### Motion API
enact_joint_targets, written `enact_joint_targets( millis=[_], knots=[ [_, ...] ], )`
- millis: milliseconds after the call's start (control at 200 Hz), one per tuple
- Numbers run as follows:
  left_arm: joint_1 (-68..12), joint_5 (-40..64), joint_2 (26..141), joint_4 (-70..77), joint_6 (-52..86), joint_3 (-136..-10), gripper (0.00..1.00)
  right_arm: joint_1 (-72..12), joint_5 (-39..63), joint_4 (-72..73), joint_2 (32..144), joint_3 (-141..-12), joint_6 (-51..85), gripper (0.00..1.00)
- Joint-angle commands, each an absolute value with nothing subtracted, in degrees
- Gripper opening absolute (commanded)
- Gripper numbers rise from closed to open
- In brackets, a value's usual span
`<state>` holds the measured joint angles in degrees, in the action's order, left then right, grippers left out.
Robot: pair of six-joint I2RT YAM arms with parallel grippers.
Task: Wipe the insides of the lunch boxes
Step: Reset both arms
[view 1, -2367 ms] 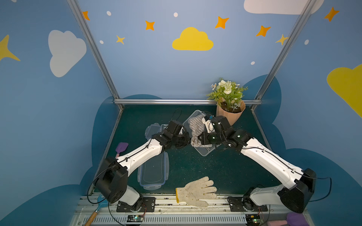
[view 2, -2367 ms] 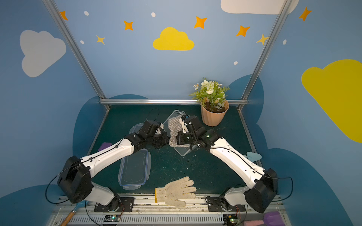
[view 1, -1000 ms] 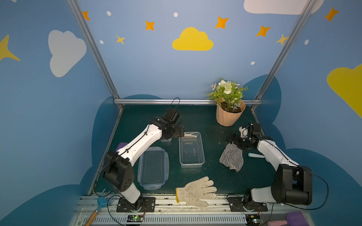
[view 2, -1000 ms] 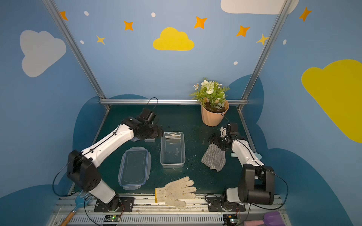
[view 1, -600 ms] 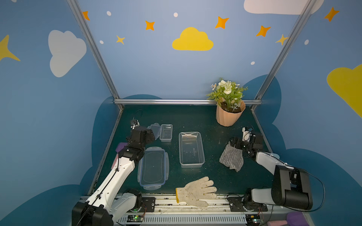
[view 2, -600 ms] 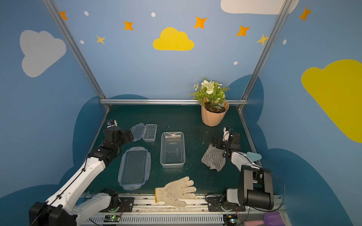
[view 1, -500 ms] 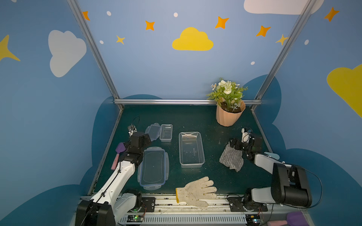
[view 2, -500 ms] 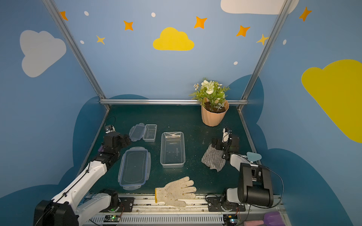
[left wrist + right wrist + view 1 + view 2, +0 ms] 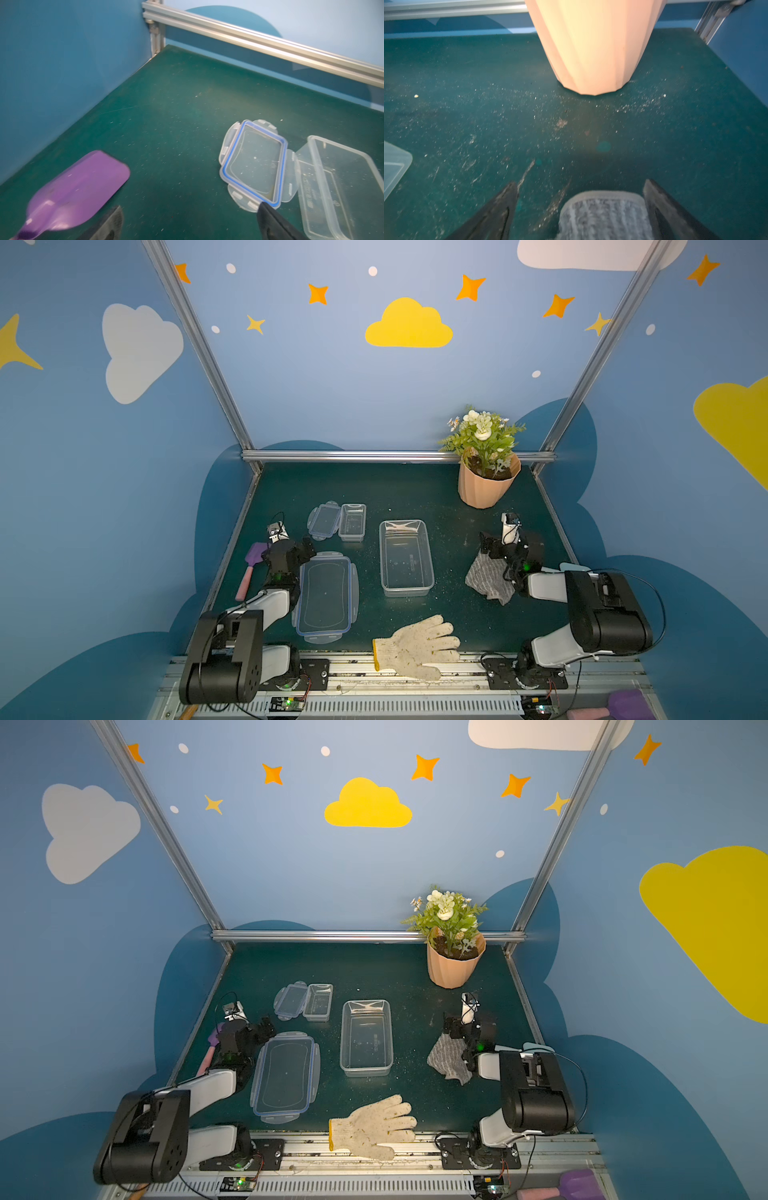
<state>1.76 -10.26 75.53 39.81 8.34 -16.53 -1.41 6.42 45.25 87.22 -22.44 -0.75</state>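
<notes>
Left wrist: small box near claw

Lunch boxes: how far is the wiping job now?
Done: large lid and small lid are off; the large lunch box and small lunch box stand open. In hand: nothing; the grey cloth lies on the mat between the jaws of the open right gripper, left gripper open. Left: clear plastic hides whether either inside is clean.

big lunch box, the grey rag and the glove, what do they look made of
The big lunch box: clear glossy plastic, it seems; the green mat shows through its walls and the rim catches light. The grey rag: soft matte cloth, woven or knitted; it lies crumpled, with ribbed stripes. The glove: off-white knit, probably cotton, with a yellow cuff edge.
</notes>
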Motion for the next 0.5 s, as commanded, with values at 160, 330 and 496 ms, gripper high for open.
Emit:
enact_joint_targets(
  millis=[160, 330, 496],
  knots=[
    [1.94, -2.15, 87.51, 42.21, 4.39, -24.54, 1.00, -1.09, 6.15, 45.27, 86.56, -23.21, -1.31, 0.93],
    [1.80, -2.57, 87.30, 42.35, 4.22, -24.17, 1.00, -0.68, 5.62, 44.90, 86.64, -23.54, -0.49, 0.93],
    [1.81, -2.58, 87.30, 42.80, 4.15, -24.08, 1.00, -0.69, 5.62, 44.88, 86.66, -23.53, -0.49, 0.93]
  ],
)
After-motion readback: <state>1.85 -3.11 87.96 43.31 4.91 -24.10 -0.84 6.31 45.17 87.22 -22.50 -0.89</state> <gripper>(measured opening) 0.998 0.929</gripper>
